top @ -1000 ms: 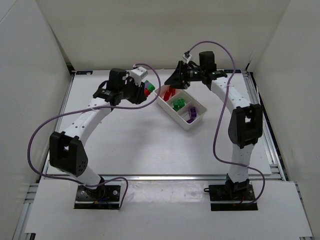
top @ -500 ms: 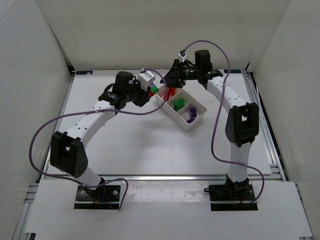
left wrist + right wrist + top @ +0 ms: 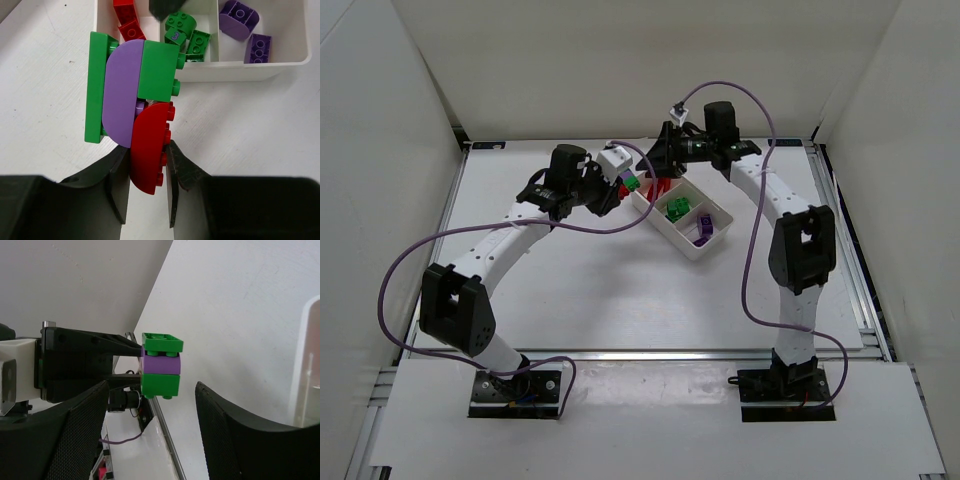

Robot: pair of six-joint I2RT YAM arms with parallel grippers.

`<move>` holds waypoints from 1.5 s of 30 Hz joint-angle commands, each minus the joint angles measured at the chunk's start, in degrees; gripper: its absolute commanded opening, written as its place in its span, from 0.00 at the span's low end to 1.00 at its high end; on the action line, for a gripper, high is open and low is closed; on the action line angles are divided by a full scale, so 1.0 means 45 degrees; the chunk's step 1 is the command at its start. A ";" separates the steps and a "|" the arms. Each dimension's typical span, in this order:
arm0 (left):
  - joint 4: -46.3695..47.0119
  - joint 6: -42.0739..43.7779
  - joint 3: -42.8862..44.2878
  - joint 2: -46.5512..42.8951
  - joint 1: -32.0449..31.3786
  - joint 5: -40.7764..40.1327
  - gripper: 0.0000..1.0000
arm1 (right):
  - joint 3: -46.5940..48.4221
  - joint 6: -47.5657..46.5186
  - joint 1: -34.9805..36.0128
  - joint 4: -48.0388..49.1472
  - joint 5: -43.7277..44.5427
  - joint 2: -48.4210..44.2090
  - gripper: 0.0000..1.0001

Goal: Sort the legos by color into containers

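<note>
While left fingers (image 3: 178, 176) pinch the joined legos (image 3: 131, 100), the tray edge (image 3: 240, 71) lies near.

We can read only one mark. It is a small purple figure, and to us it looks like a "3", though it is tiny. It sits on the side of a rounded green brick (image 3: 179, 25) in the middle compartment of the white tray (image 3: 240, 70), at the top centre of the left wrist view. The overhead view is too small for us to read anything.

Joined legos (image 3: 131, 107) hover just beside the tray (image 3: 240, 71).
</note>
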 commanded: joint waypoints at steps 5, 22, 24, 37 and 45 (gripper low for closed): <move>0.0387 0.0131 0.0218 -0.0606 -0.0037 -0.0220 0.10 | 0.0336 -0.0510 0.0715 0.0112 -0.0628 -0.0119 0.73; 0.1011 0.0131 0.0199 -0.0547 -0.0037 -0.0884 0.10 | 0.0492 -0.0881 0.0989 -0.0396 -0.0452 0.0291 0.65; 0.1011 0.0131 0.0218 -0.0528 -0.0037 -0.0806 0.10 | 0.0492 -0.0900 0.0989 -0.0474 -0.0316 0.0331 0.71; 0.0934 0.0053 0.0316 -0.0489 -0.0037 -0.0572 0.10 | 0.0863 -0.0354 0.0891 -0.0006 -0.0179 0.0643 0.62; 0.0856 0.0014 0.0335 -0.0449 -0.0037 -0.0532 0.10 | 0.1273 -0.0100 0.0910 0.0423 -0.0276 0.0838 0.60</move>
